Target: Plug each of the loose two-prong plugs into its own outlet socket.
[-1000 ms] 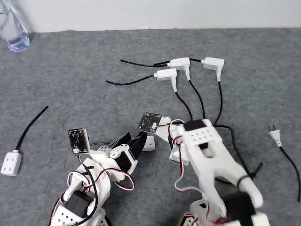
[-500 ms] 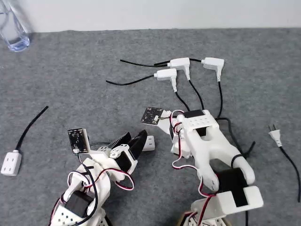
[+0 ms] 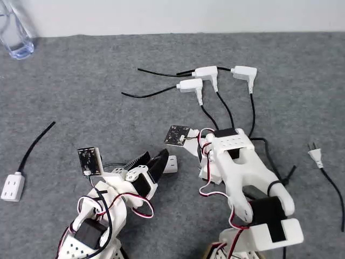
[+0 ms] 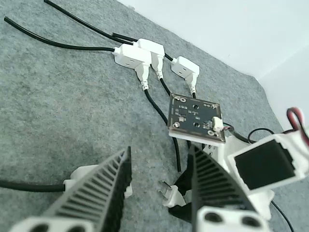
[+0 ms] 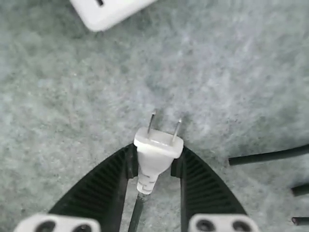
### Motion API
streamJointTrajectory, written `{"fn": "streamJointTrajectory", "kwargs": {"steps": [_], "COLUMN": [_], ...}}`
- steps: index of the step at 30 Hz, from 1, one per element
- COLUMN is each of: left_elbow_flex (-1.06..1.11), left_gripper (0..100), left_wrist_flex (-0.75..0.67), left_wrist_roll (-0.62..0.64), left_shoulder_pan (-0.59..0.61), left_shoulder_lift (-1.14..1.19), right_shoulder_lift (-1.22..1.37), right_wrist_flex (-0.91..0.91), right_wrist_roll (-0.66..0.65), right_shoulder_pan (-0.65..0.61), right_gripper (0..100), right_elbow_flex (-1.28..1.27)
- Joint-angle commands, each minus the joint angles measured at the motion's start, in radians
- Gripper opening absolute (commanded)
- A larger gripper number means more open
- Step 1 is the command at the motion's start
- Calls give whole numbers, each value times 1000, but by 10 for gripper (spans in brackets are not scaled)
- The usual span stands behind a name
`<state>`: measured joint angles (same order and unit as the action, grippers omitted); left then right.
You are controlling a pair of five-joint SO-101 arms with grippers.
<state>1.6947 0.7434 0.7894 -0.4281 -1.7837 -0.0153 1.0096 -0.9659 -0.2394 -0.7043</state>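
The plug [image 5: 158, 142] sits just above the mat at the table's middle, clamped by its body between the right gripper's [image 5: 155, 151] closed black fingers. Its cord trails back between them. Gripped there, both prongs are left bare for the socket.

Its long axis runs from cord to prongs and lies about level with the mat. The prongs point toward the left arm's side, at the socket [image 5: 104, 9] close ahead. That socket lies a little off the prongs' line, so the aim probably needs a small turn first.

The socket [image 3: 171, 163] lies flat at the tip of the left gripper [image 4: 159, 153], whose fingers stand spread apart with nothing between them. One finger [image 4: 104, 186] hangs over the socket, likely to steady it against the push. I cannot tell whether they touch.

Farther back, three plugs [image 3: 207, 71] are already seated in their sockets. A spare socket [image 3: 12, 187] lies far left and a loose plug [image 3: 315, 155] far right
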Motion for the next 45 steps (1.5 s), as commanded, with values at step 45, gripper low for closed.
{"fn": "streamJointTrajectory", "kwargs": {"steps": [45], "left_elbow_flex": [-10], "left_gripper": [185], "left_wrist_flex": [2], "left_wrist_roll": [2], "left_shoulder_pan": [-3], "left_shoulder_lift": [-3], "right_shoulder_lift": [-702], "right_wrist_flex": [461], "right_wrist_roll": [330], "right_shoulder_pan": [-412], "right_gripper": [9], "right_elbow_flex": [184]}}
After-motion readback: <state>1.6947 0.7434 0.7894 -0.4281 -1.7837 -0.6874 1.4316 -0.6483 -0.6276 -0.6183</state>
